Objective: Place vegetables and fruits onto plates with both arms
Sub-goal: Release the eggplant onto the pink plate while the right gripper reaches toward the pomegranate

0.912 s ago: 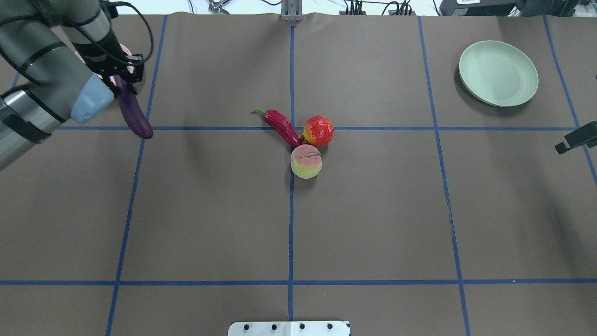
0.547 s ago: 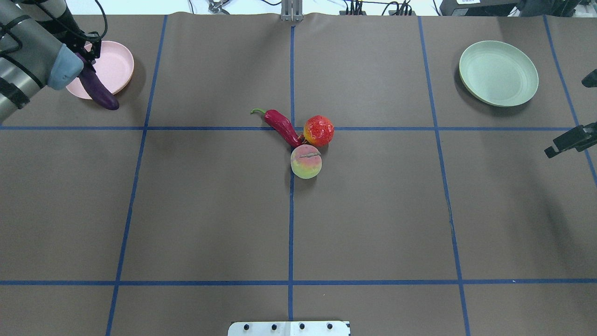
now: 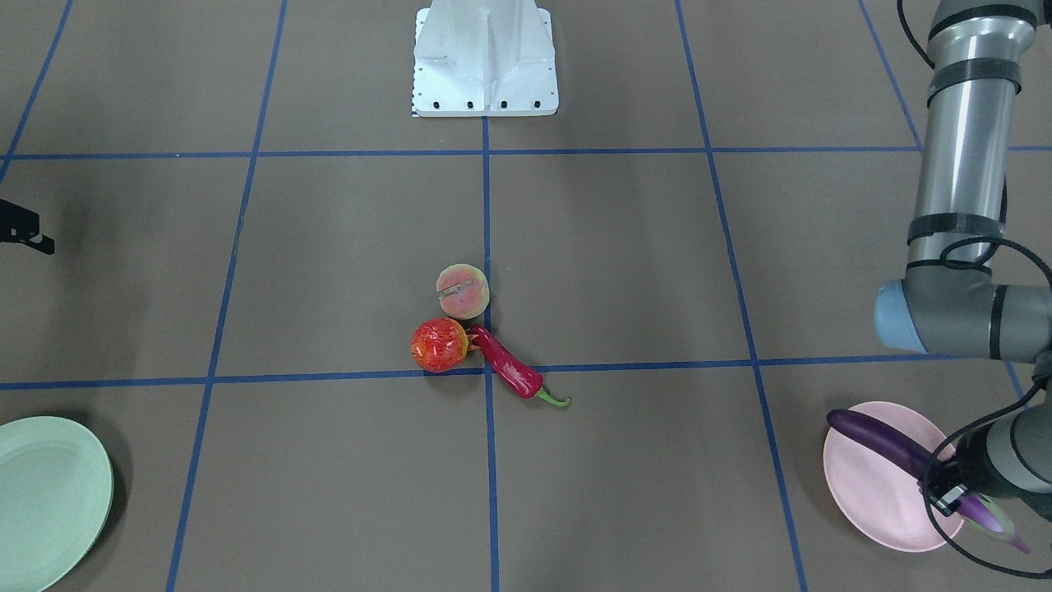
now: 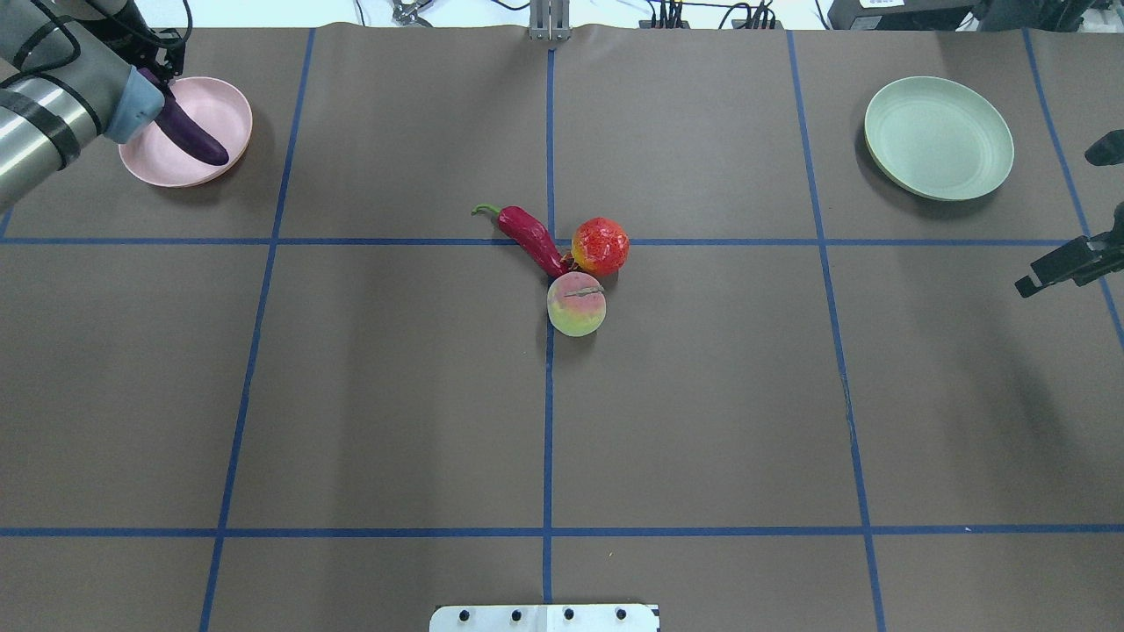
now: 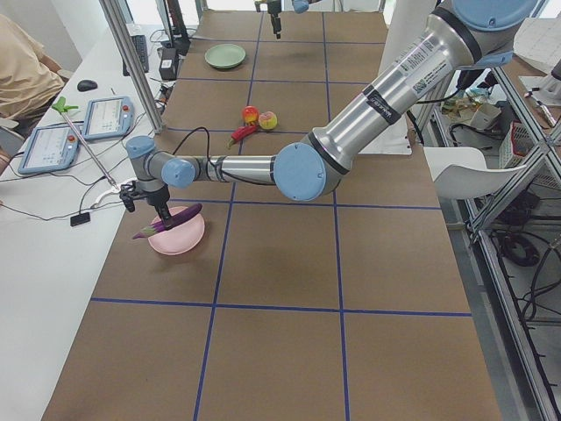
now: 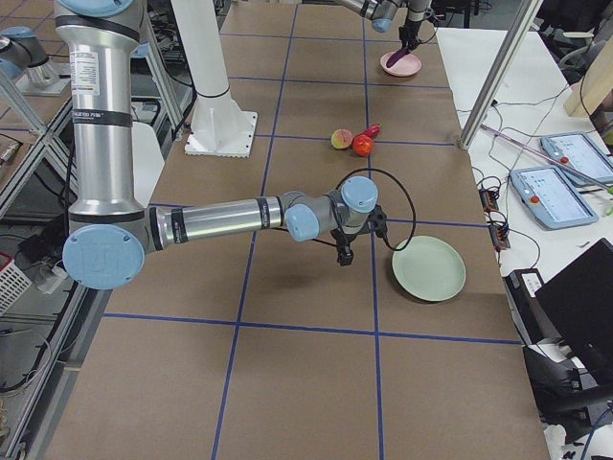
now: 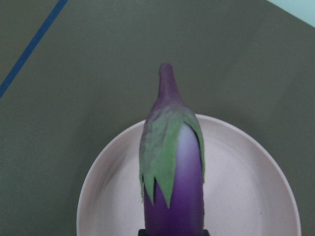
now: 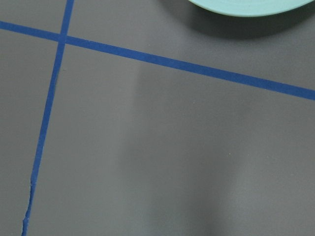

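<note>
Brown paper covers the table [image 4: 395, 395], gridded with blue tape. Left arm [image 3: 962, 189] reaches to the far left corner; right arm [image 6: 220, 218] lies low over the right side, short of the mint green plate [image 4: 938, 136], which sits bare near the far right corner. Pink plate [image 4: 224, 105] sits in the far left corner. Left gripper [image 3: 953, 485] has its jaws clamped on the eggplant [image 4: 189, 136] near the cap end, the fruit tilted, purple tip over the pink plate; contact with the plate cannot be told. Right gripper [image 6: 343, 254] points down at bare paper; jaw state cannot be told. At table centre, peach [image 4: 576, 304] and pomegranate [image 4: 600, 246] lie close together, the chili pepper [image 4: 529, 237] with its tip against them, stem toward the left edge.
</note>
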Robot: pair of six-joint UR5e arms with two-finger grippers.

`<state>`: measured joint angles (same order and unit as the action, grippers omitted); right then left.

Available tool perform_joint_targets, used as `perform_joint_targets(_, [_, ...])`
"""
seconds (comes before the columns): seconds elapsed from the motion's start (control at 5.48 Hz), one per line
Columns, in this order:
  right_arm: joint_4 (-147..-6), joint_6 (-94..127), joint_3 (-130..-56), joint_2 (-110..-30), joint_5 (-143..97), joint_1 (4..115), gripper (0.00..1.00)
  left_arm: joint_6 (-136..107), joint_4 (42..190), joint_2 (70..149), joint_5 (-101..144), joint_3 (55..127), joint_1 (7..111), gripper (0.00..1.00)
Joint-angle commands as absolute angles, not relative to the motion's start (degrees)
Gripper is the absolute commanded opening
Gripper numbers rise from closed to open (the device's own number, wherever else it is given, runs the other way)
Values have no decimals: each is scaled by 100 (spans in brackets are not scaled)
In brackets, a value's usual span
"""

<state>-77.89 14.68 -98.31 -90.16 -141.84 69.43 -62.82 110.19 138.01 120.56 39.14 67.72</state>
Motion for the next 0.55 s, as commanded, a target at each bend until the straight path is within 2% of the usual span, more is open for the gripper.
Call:
perform_joint_targets(0.0, [-7734,2348,-9852,-8590,-14081,6560,100,-5997,11232,13834,11962,3770,6846,100])
perform_joint_targets(0.18, [-7726,3400,-9870,-8178,-13741,6087,100,-5968,11224,13834,11971,3805,6864,100])
perform_joint_targets(0.36, [-7726,4341,-9914,-7800,-13441,5664,100,-5968,11189,13790,12032,4302,6908,100])
